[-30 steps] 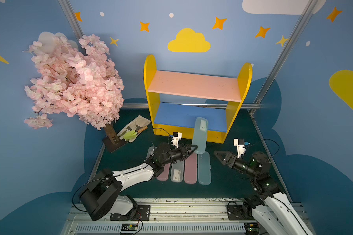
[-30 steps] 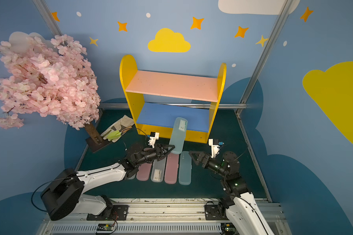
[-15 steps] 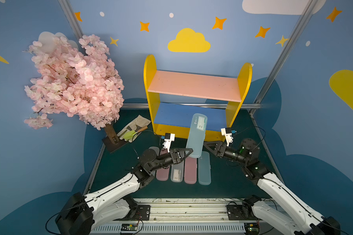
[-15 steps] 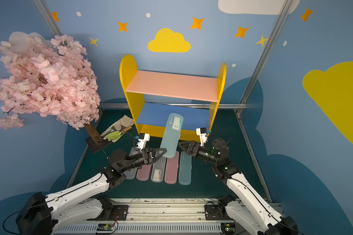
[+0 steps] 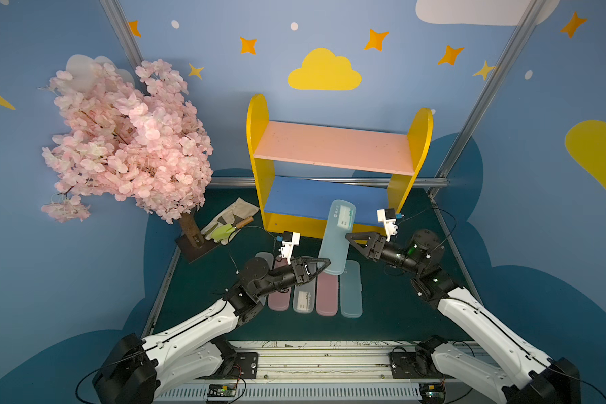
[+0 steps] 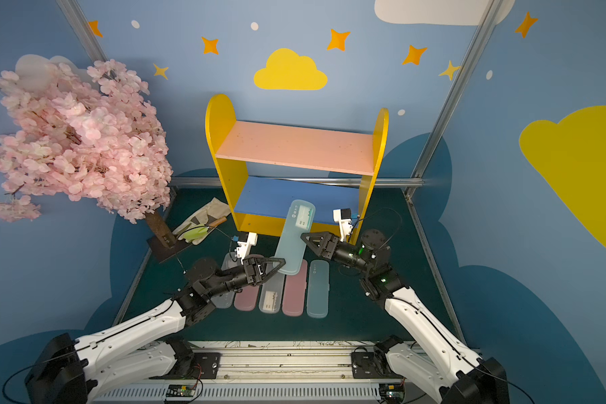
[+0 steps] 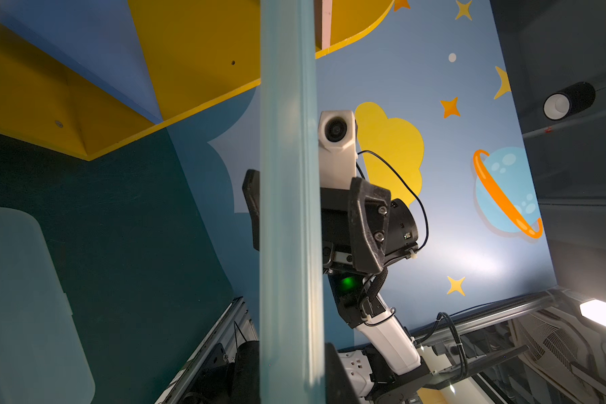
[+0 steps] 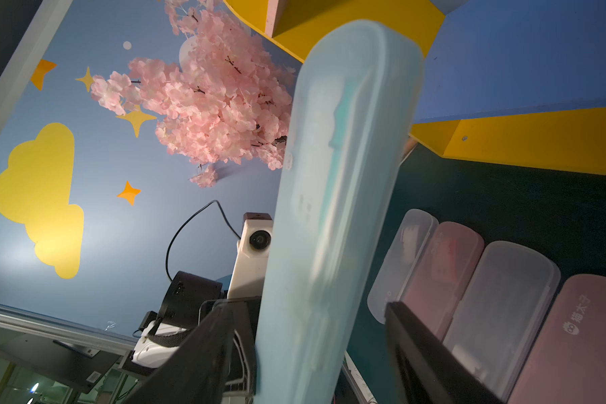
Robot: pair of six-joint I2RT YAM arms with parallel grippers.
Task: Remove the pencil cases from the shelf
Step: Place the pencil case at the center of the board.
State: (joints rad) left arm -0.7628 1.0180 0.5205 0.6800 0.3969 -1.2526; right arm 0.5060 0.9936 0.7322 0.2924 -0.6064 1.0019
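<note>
The left claw (image 5: 325, 262) is being pressed shut on the lower end of a pale blue pencil case (image 5: 336, 241), which is being held off the table (image 5: 399, 314) at a tilt. Its white-labelled upper end is being shown over the front edge of the blue lower board (image 5: 301, 199) of the shelf (image 5: 258, 140); whether it is touching that board cannot be told. The right claw (image 5: 349, 236) is being held with its jaws apart, one on each side of the same case near its middle. In the right wrist view a gap is being shown between the case (image 8: 329, 210) and one finger (image 8: 417, 335). Five other pencil cases (image 5: 327, 297) are lying flat on the table, side by side in a row in front of the shelf and partly under the raised case: frosted, pink, frosted, pink, pale blue. Beside the shelf, a glove (image 5: 240, 211) with a green trowel (image 5: 224, 231) is lying near the foot of a pink blossom tree (image 5: 126, 140).
</note>
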